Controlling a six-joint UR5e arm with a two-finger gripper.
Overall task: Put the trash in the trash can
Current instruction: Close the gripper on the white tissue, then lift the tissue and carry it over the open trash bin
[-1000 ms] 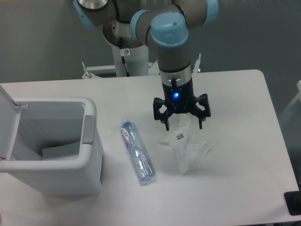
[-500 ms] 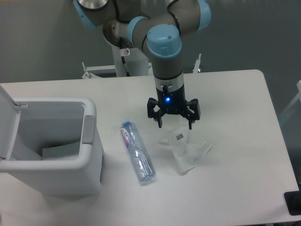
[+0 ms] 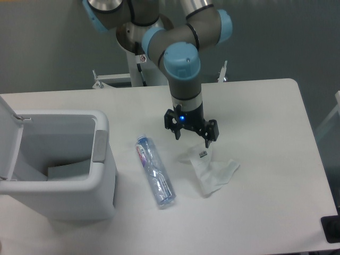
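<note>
A crumpled white, translucent wrapper (image 3: 211,171) with a small dark label lies on the white table, right of centre. A clear plastic bottle (image 3: 155,171) with a red-and-blue label lies on its side to the wrapper's left. The trash can (image 3: 101,159), pale grey-white with its lid raised, stands at the left. My gripper (image 3: 192,137) is open and empty, fingers pointing down, just above the wrapper's upper edge. Its blue light is on.
The arm's base and a white post stand behind the table at the back centre. A pale flat piece (image 3: 66,171) lies inside the can. A dark object (image 3: 330,228) shows at the bottom right corner.
The gripper has moved down and a little left and has turned a little. The wrapper and bottle have not moved.
</note>
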